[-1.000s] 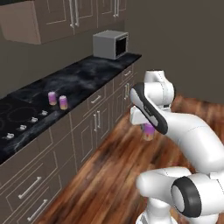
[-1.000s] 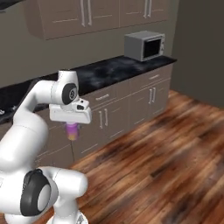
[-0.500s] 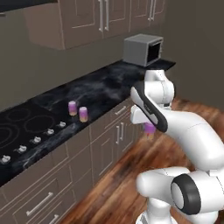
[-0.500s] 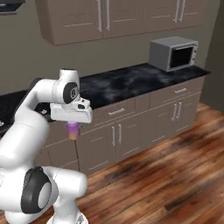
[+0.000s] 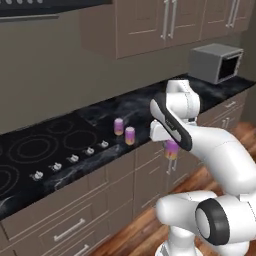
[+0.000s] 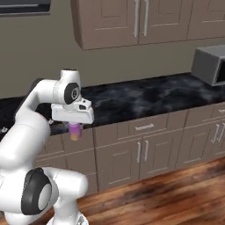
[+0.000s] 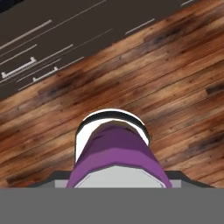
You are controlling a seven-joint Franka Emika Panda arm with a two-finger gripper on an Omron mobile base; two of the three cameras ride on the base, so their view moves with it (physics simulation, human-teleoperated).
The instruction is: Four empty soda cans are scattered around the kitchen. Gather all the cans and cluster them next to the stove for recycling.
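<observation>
Claw: we see the gripper (image 5: 171, 145) pointing down in front of the cabinets, closed on a purple can (image 5: 171, 149) that hangs upright under it, out over the floor and off the counter
Held can, hand view: we look down its purple body (image 7: 114, 153) to the wood floor below
Held can, right base view: purple on top, orange at the base (image 6: 75, 130), just under the white hand
Other cans: we count two more purple cans on the counter, the left can (image 5: 118, 126) and the right can (image 5: 130, 135), upright, close together but apart, just right of the stove
Stove: black glass cooktop (image 5: 35, 150) with grey rings at the left of the counter, silver knobs (image 5: 72, 158) in a row along its near edge
Counter: we see dark marbled stone (image 6: 145, 96) running from the stove to the far right
Microwave: grey box (image 5: 215, 62) at the far right end of the counter, well apart from the cans
Cabinets: brown-grey doors and drawers (image 6: 145, 149) with thin silver handles under the counter, upper cabinets (image 5: 150, 22) on the wall
Floor: dark reddish wood planks (image 6: 167, 197) in front of the cabinets
Wall: plain grey-brown (image 5: 45, 80) behind the stove
</observation>
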